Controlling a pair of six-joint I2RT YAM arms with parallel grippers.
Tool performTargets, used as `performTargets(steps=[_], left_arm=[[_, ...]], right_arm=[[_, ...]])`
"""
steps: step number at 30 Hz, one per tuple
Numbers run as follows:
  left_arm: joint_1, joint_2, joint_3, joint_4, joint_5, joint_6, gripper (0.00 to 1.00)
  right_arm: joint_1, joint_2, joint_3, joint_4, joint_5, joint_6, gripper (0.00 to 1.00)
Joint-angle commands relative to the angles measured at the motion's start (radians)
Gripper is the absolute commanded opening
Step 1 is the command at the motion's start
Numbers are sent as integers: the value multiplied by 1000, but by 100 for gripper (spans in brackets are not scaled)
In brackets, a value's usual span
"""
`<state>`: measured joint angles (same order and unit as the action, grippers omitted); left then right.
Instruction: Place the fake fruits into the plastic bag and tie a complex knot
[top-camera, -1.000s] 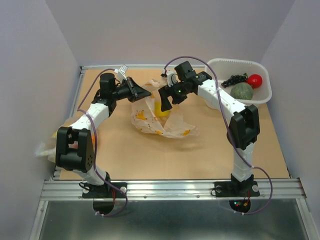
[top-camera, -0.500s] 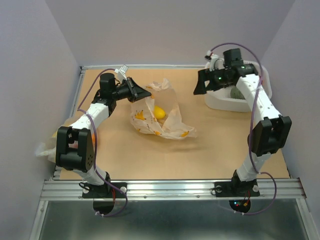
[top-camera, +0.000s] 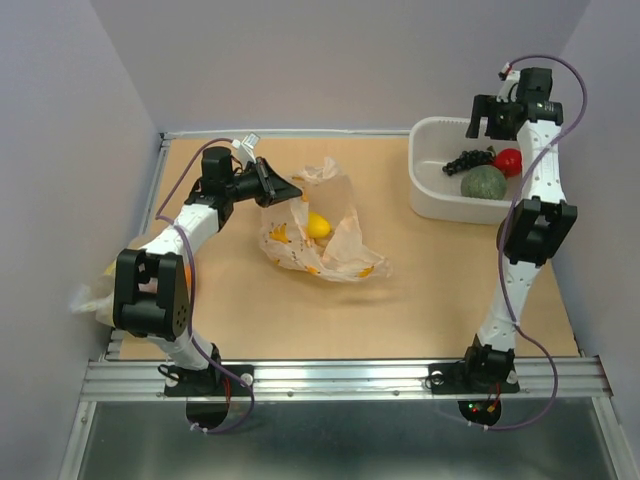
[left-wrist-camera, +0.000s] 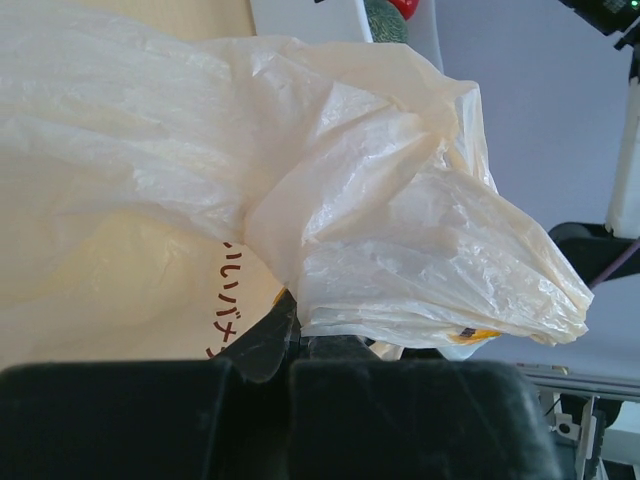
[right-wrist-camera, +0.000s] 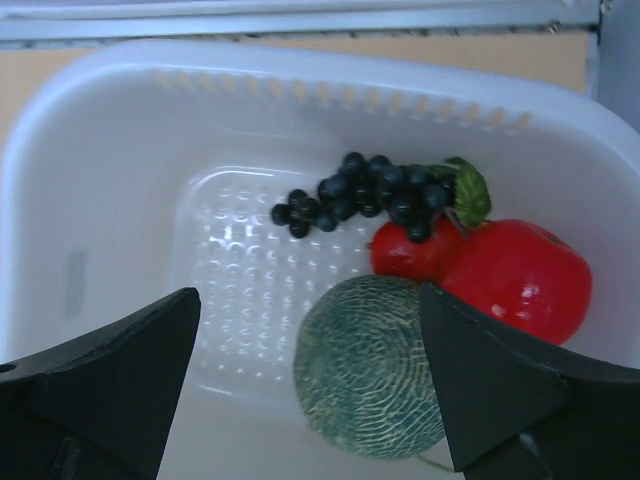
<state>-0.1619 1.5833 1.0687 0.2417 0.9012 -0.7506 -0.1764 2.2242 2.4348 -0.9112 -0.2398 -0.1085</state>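
A: Left tool (left-wrist-camera: 285, 345) clenched on the rim of the plastic bag (top-camera: 330, 245), its mouth propped open mid tabletop (top-camera: 400, 300), one yellow fruit (top-camera: 317, 225) inside

B: Right tool (right-wrist-camera: 308, 300) spread wide, empty, hovering over the white tub (top-camera: 430, 195)

A: Melon (right-wrist-camera: 368, 365) sits right beneath. I'd drop straight down, straddle its widest part, clear of the grapes (right-wrist-camera: 370, 192) and red apple (right-wrist-camera: 515, 280)

B: And the left should hold that mouth wide

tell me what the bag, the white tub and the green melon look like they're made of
The plastic bag: thin translucent cream film, softly glossy, finely crinkled. The white tub: rigid moulded plastic, smooth semi-gloss, slotted rim, dimpled floor. The green melon: probably hard plastic or foam, matte, raised net pattern; can't tell which.
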Motion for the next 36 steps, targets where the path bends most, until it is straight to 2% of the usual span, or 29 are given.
performTargets(steps=[1, 8, 12, 22, 28, 36], left_arm=[[-4, 1, 62, 5, 13, 34, 0], [-2, 6, 63, -13, 18, 46, 0], [-4, -5, 31, -13, 15, 40, 0], [-2, -17, 8, -12, 8, 48, 0], [5, -14, 11, -28, 7, 57, 0], [5, 6, 28, -35, 5, 59, 0]], right_arm=[[-63, 35, 101, -8, 108, 17, 93], [-121, -24, -83, 115, 229, -45, 92], [-124, 0, -75, 123, 296, -57, 92], [-124, 48, -132, 124, 264, -40, 91], [-124, 84, -132, 149, 327, 18, 92], [-124, 147, -125, 209, 320, 59, 91]])
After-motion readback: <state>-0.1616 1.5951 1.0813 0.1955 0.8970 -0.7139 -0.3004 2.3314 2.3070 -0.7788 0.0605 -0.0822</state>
